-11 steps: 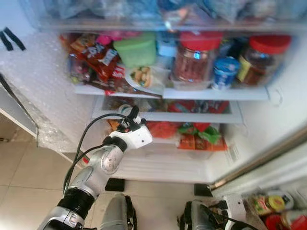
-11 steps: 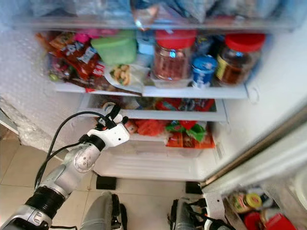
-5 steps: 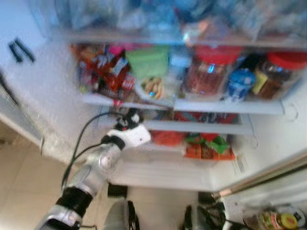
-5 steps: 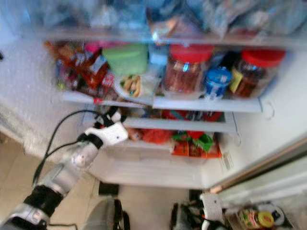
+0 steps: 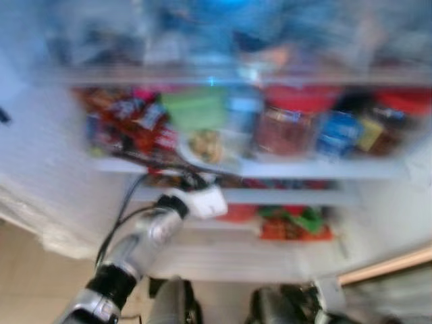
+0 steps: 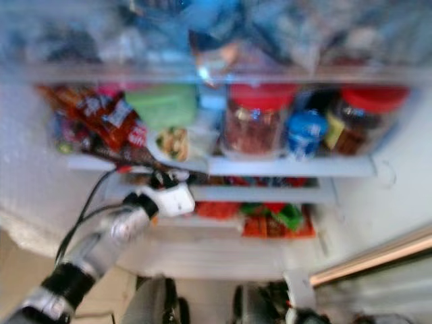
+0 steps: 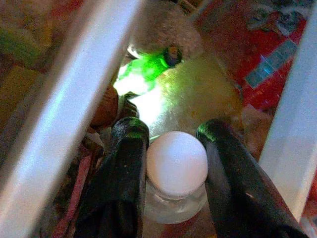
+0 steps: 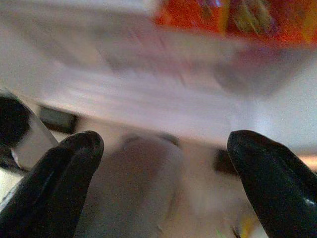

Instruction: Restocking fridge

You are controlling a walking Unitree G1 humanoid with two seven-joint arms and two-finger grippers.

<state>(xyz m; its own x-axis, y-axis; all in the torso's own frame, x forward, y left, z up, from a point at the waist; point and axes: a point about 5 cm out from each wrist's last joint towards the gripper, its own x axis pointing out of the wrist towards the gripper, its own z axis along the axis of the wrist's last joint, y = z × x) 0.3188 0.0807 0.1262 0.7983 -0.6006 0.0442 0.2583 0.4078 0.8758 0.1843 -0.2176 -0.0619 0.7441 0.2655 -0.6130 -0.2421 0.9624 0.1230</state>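
1. White is the cap of the little bottle (image 7: 177,166) that the left gripper (image 7: 173,198) holds. Its two black fingers (image 7: 124,183) press on each side of the bottle's neck, closed snug around it. The bottle is up at the front of the fridge, at the narrow lower shelf (image 6: 263,194), under the big shelf (image 6: 290,165) with the jars.

2. I think the job right now is putting this bottle away. Next, the arm needs to push it in past the white shelf edge, stand it up in a free spot, and then let go.

3. Going left to right on the big shelf: red snack packets (image 6: 101,125), a green tub (image 6: 162,104), a see-through jar with a red lid (image 6: 251,125), a blue can (image 6: 305,133), and a dark jar with a red lid (image 6: 354,121). The head views are blurry, so I cannot read any labels.

4. Lower down sit red and green food packs (image 6: 273,219).

5. In the way: the left wrist view shows something green (image 7: 143,74) and a red packet (image 7: 257,59) crowding just behind the bottle. The gap between the shelf edges looks tight, so the bottle could bump them.

6. The right gripper (image 8: 163,188) hangs low by the fridge's bottom, fingers spread wide with nothing in them.
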